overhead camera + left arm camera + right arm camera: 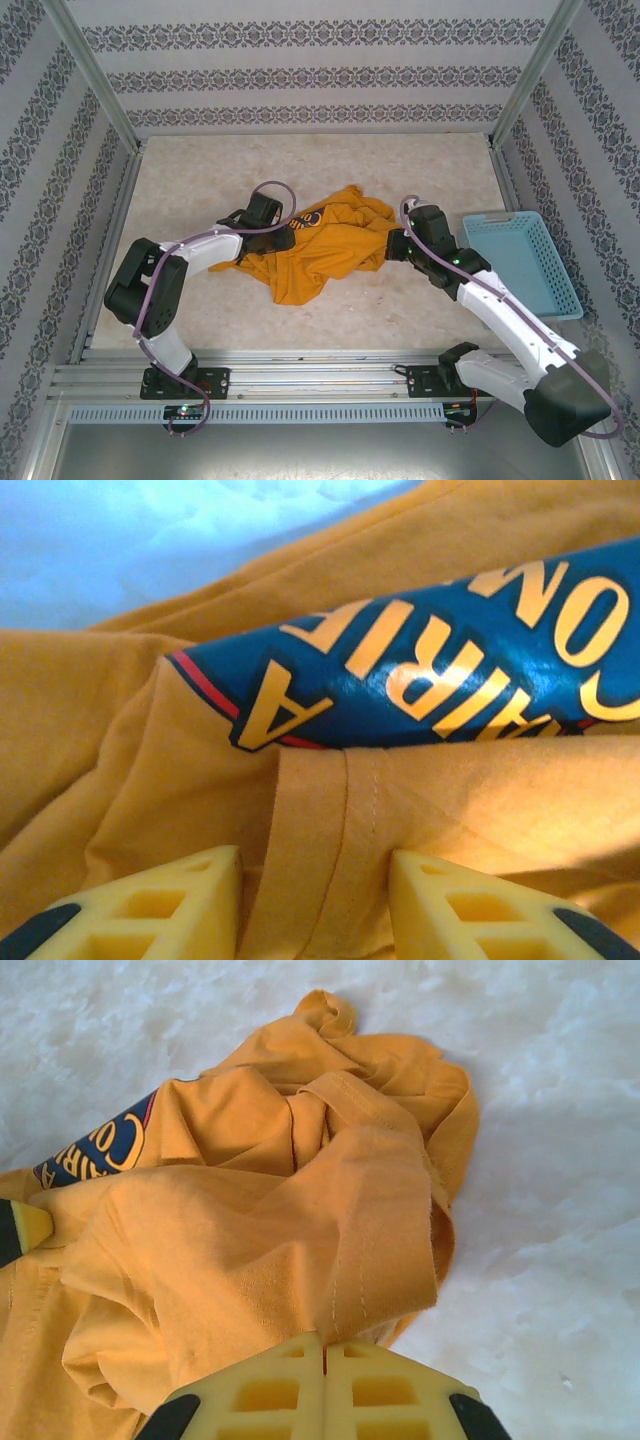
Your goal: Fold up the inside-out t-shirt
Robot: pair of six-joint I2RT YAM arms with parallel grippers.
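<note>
The inside-out t-shirt [320,255] lies crumpled in a mustard-orange heap at the middle of the table, its dark blue print [309,220] showing near its left side. My left gripper [284,233] rests on the shirt's left part. In the left wrist view that gripper [312,868] stands open, a stitched hem band of the t-shirt [320,810] running between its yellow fingers, just below the blue print [450,660]. My right gripper [393,246] is at the shirt's right edge. In the right wrist view it [323,1346] is shut on a hemmed fold of the t-shirt [300,1230].
A light-blue plastic basket [520,262] stands at the right edge of the table, close beside my right arm. Patterned walls and metal posts enclose the pale tabletop [300,160] on three sides.
</note>
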